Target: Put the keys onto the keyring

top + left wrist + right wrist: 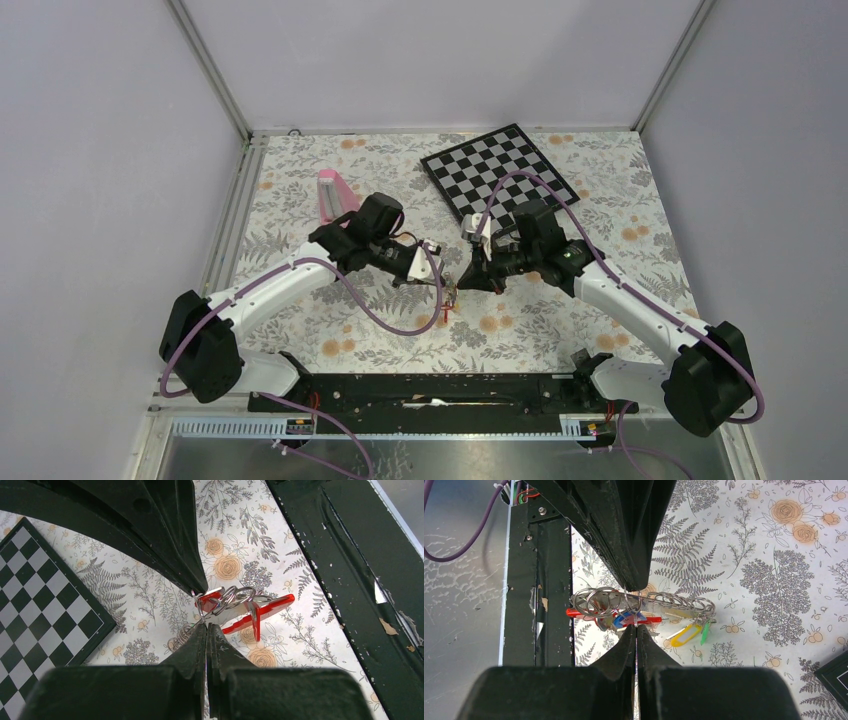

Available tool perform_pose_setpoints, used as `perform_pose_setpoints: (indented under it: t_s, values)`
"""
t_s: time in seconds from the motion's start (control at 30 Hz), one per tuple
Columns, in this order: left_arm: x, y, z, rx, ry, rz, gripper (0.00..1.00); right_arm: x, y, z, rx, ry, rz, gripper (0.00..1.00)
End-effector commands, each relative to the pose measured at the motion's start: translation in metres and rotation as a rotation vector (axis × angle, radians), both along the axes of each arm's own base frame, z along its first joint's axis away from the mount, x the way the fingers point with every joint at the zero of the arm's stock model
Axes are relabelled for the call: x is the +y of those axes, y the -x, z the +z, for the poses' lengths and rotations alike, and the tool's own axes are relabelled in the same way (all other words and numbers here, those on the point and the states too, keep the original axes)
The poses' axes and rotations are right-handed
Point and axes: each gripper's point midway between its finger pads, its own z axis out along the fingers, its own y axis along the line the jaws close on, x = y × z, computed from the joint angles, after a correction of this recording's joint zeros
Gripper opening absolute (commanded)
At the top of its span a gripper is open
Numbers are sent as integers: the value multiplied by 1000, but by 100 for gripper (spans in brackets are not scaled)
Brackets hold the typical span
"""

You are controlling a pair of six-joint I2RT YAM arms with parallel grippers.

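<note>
- From overhead: two arms meet mid-table, left gripper (440, 272) and right gripper (472, 278) nose to nose. The keys (452, 302) are bunched right at their tips. One pink block (335, 190) and one chessboard (497, 172) sit further back.
- Left wrist: the left claw is pinched tight at the bunch. The red side of the keyring (270, 607) pokes out past a few split rings (235, 596).
- Right wrist: the right claw is clamped too, but I can't tell which bit either one nips. Tags I can count: one blue tag (624, 620), one yellow tag (684, 635), one green tag (705, 630).
</note>
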Motion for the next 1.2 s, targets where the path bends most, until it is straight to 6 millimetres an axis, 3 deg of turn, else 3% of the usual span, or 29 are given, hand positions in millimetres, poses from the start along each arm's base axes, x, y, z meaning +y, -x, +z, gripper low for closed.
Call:
perform_pose_setpoints:
  t_s: [0.0,0.8,0.97,1.17]
  values:
    - [-4,8,25,-56,100,-66,0,-3,-9,7,-61,-24,-17,0]
    - [0,17,30,-32,163,-115,0,2,-1,-5,-11,-53,27,0]
    - [-3,17,28,-14,168,-118,0,5,1,-5,16,-69,38,4]
    - [-4,17,27,1,171,-121,0,6,2,-1,15,-82,39,18]
